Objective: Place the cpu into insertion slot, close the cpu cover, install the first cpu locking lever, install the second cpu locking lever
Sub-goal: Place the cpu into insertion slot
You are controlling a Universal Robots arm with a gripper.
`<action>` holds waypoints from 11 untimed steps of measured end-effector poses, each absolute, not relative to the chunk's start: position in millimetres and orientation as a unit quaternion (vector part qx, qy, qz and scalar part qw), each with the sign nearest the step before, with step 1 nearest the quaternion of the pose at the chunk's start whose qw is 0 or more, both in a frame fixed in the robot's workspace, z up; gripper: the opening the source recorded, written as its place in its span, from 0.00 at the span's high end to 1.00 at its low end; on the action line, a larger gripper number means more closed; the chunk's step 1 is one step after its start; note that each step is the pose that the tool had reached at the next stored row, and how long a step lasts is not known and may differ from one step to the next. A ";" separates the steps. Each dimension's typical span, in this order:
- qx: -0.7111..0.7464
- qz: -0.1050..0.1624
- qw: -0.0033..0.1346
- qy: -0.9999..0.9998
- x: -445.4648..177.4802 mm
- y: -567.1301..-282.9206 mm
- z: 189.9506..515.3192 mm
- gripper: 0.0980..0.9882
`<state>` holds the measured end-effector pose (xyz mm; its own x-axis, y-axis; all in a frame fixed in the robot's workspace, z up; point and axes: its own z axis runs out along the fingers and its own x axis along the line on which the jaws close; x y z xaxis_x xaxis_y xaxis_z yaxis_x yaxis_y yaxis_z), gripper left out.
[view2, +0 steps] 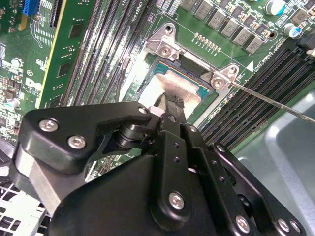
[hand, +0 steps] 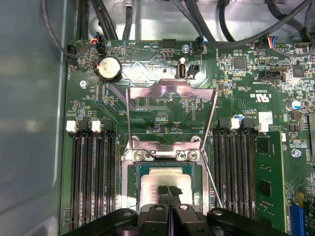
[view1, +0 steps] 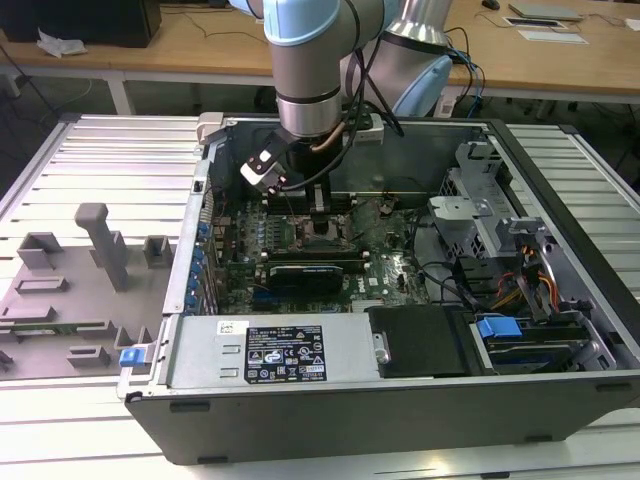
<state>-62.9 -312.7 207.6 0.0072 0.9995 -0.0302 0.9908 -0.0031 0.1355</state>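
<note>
The cpu (hand: pixel 158 180), a small square chip with a silvery top, lies flat in the socket on the green motherboard (hand: pixel 236 93). My gripper (hand: pixel 169 191) is shut with nothing between its fingers, and their black tips rest on or just above the chip's top. The second wrist view shows the cpu (view2: pixel 165 81) with my gripper (view2: pixel 171 102) at its middle. The cpu cover (hand: pixel 172 89), a thin silvery frame, stands swung up and open behind the socket. A thin wire locking lever (view2: pixel 275 102) sticks out unlatched beside the socket. In the exterior view my gripper (view1: pixel 318 203) hangs over the socket inside the open computer case.
Black memory slots (hand: pixel 91 182) flank the socket on both sides. A green card (hand: pixel 268 182) stands beyond one bank of slots. Cables (hand: pixel 113 19) cross the case wall behind the board. The case's metal walls (view1: pixel 400 400), a power supply (view1: pixel 270 350) and drive cages (view1: pixel 500 240) surround the board.
</note>
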 end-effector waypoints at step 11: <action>0.707 0.033 0.055 0.704 -57.8 -313.2 207.5 0.99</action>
<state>-57.8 -313.2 207.5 0.0069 0.9995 -0.0302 0.9923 -0.0031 0.1234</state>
